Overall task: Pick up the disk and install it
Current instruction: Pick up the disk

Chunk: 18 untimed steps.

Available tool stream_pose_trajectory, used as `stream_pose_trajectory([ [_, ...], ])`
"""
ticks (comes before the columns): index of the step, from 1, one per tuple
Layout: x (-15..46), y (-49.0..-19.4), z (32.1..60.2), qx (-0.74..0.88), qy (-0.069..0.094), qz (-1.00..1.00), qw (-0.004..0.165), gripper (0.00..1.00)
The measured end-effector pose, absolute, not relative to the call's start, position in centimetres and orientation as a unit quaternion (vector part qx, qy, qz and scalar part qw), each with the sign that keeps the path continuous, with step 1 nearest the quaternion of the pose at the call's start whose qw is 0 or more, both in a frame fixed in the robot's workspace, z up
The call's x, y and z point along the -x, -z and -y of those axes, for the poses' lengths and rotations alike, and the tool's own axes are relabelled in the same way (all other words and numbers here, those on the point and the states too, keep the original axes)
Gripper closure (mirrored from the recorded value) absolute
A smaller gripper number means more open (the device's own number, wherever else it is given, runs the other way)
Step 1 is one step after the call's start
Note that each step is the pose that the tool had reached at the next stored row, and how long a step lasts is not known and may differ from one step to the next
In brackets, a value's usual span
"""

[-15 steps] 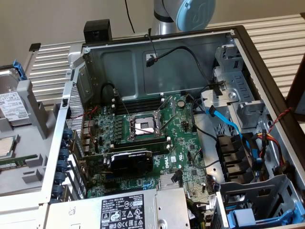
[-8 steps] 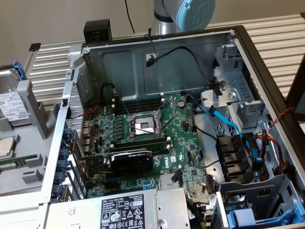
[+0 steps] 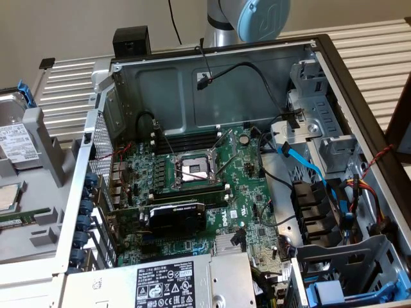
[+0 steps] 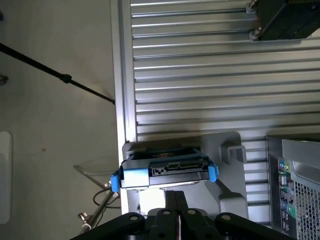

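The disk stands on edge in a grey holder; its connector edge faces the wrist camera, and bright blue carrier clips sit at both ends. In the exterior view the disk is at the far left, outside the computer case, with its white label and a blue clip showing. My gripper hovers well above the disk's edge. Its black fingers are pressed together, shut on nothing. The arm's blue-capped joint rises behind the case.
The open computer case holds a motherboard, a grey power-supply box and metal drive bays at the exterior view's right. Everything rests on a slatted aluminium table. A black cable crosses the floor.
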<state>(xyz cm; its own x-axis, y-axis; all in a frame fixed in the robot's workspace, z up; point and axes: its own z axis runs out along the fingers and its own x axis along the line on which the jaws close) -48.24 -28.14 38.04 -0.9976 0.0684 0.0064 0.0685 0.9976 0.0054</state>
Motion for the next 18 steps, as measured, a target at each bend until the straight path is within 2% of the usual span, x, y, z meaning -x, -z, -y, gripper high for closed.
stream_pose_trajectory([
  [18, 48.25, -38.04, 28.12, -0.118, 0.002, 0.993, 0.003, 0.89],
])
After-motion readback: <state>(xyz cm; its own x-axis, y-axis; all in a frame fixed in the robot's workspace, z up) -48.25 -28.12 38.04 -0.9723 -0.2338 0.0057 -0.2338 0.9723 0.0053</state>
